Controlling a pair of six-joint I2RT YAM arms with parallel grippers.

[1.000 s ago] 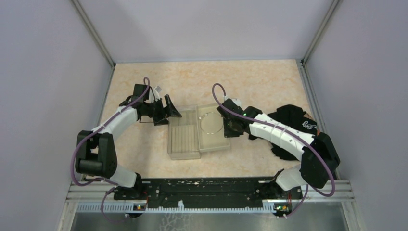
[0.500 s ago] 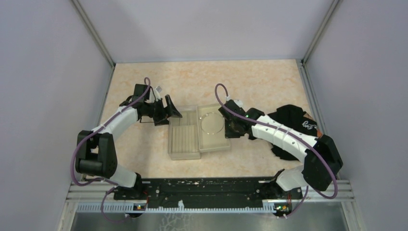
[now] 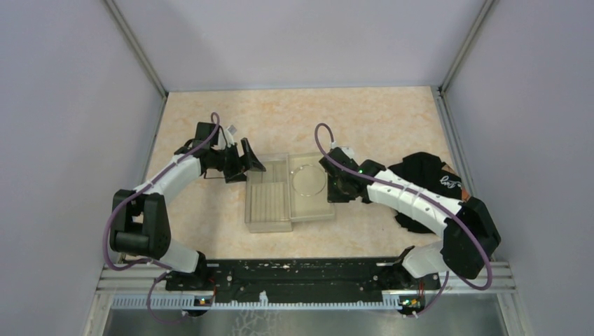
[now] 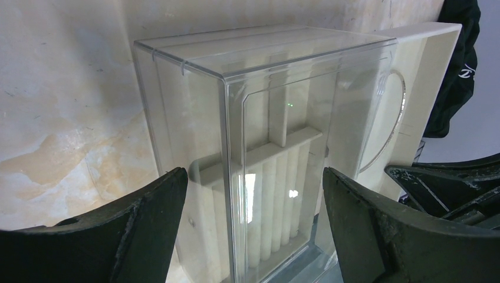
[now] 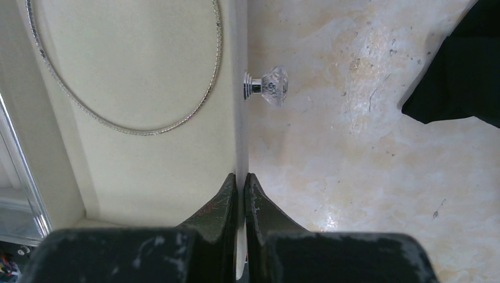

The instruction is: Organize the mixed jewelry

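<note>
A thin silver hoop (image 3: 308, 178) lies flat in a beige drawer (image 3: 313, 208) pulled out to the right of a clear box (image 3: 268, 203). In the right wrist view the hoop (image 5: 141, 131) lies on the drawer floor, left of the drawer's front wall (image 5: 240, 118), which carries a crystal knob (image 5: 268, 85). My right gripper (image 5: 240, 180) is shut on that thin wall, below the knob. My left gripper (image 4: 253, 200) is open, one finger on each side of the clear box (image 4: 265, 118), at its left end in the top view (image 3: 249, 162). No tiny metallic bits show.
A black cloth (image 3: 424, 175) lies on the table under and behind my right arm, and shows in the right wrist view (image 5: 460, 76). The clear box holds a ridged beige insert (image 4: 283, 194). Grey walls enclose the marbled table (image 3: 364, 119).
My right gripper has shifted slightly to the right while gripping the drawer wall. The left arm and the clear box have not visibly moved.
</note>
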